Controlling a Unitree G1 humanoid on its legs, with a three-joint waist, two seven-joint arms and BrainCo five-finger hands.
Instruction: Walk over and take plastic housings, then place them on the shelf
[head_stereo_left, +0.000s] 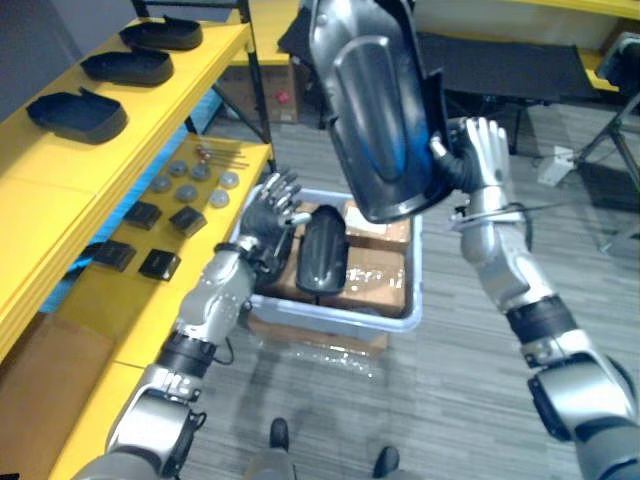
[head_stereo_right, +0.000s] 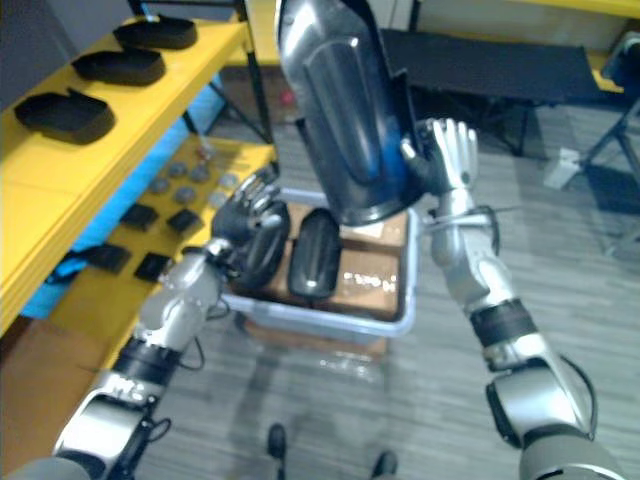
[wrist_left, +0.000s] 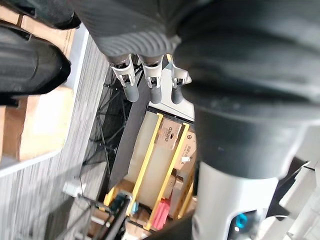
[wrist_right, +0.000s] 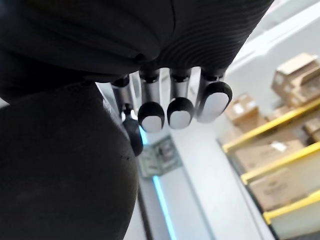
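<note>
Carry step in hand: right robot hand pinches the edge of the raised plastic housing, just to its left. Left robot hand hangs spread and empty over the bin, beside a second housing. Next move should be the left hand closing on the raised housing over the bin.

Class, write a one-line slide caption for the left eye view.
Right hand holds a black housing above the grey bin; left hand open.
</note>
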